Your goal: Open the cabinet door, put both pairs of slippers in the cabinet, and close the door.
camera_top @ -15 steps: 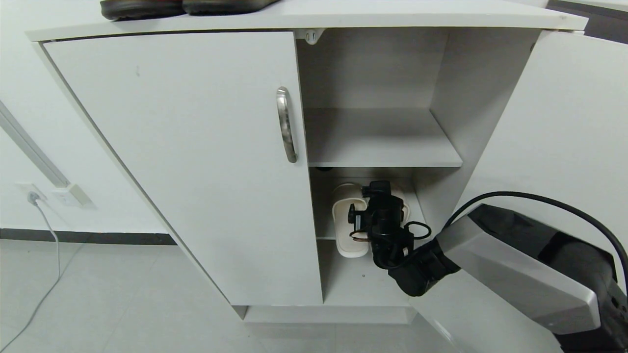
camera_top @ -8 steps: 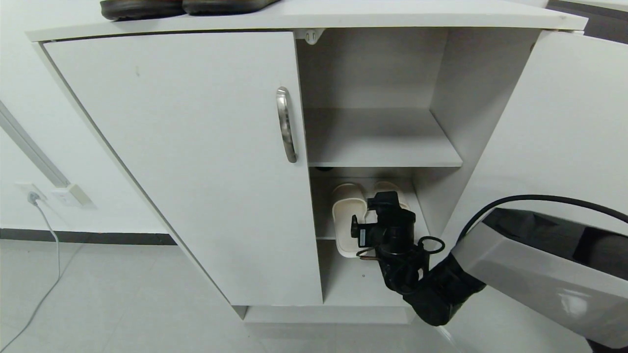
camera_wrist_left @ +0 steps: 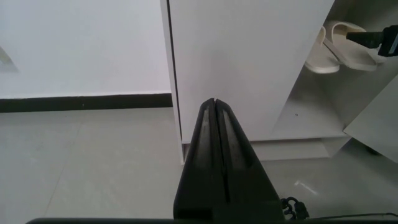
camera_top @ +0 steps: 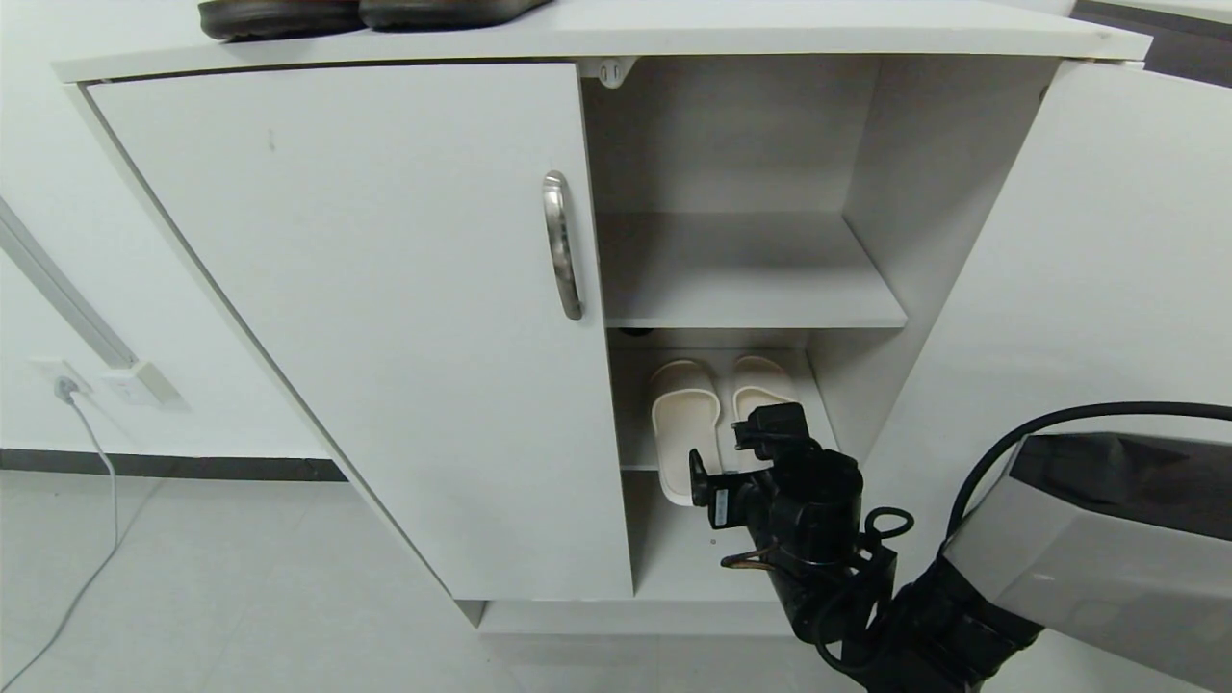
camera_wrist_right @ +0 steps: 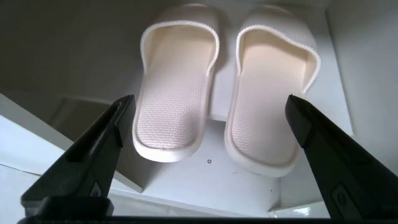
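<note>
Left gripper (camera_wrist_left: pixel 213 109): long black fingers pressed together, nothing between them, low over tile floor (camera_wrist_left: pixel 93 162).
Right gripper (camera_top: pixel 736 452): black, jaws spread wide, empty. Forearm angled up from lower right, before the open lower compartment.
Cream slippers (camera_wrist_right: pixel 177 93): ribbed soles, side by side on low inner shelf, heels overhanging its edge. One heel hidden behind gripper in head view.
Right door (camera_top: pixel 1107 241) swung open. Left door shut, curved metal handle (camera_top: pixel 561 245).
Dark slippers (camera_top: pixel 279 14) on cabinet (camera_top: pixel 731 38) top, cut off by frame, probably rubber.
</note>
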### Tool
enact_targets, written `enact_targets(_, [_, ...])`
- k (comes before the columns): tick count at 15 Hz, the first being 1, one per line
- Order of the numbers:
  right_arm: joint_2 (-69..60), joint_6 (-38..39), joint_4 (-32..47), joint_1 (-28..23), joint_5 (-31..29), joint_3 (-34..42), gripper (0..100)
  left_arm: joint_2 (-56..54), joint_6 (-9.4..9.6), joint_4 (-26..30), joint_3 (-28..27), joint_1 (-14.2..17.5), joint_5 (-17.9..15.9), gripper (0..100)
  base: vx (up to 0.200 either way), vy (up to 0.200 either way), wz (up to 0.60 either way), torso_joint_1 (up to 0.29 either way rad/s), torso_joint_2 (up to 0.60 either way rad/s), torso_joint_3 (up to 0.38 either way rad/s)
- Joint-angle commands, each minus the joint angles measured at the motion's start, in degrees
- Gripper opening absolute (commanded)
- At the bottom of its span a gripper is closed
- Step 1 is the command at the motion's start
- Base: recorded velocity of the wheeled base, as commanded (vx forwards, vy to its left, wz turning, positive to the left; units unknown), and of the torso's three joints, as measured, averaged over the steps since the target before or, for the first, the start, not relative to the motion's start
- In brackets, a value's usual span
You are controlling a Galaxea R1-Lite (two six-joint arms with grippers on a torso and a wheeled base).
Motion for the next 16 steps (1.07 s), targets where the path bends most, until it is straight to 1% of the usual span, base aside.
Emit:
enact_targets(1, [-0.87, -0.03, 0.01, 0.17, 0.02, 0.41, 100, 0.07, 0.07, -0.01, 0.00, -0.06, 0.01, 0, 0.000, 0.000, 0.00, 0.000, 0.00, 0.000])
enact_targets(3, [-0.87, -0.03, -0.08, 0.17, 0.02, 0.32, 100, 0.07, 0.07, -0.01, 0.00, 0.03, 0.01, 0, 0.000, 0.000, 0.00, 0.000, 0.00, 0.000])
enact_targets(9, [-0.61, -0.03, 0.01, 0.17, 0.02, 0.24, 100, 0.07, -0.02, -0.01, 0.00, 0.03, 0.01, 0, -0.200, 0.000, 0.00, 0.001, 0.00, 0.000])
enact_targets(16, [-0.52, -0.03, -0.08, 0.17, -0.07, 0.32, 100, 0.07, -0.02, -0.01, 0.00, 0.03, 0.01, 0, 0.000, 0.000, 0.00, 0.000, 0.00, 0.000])
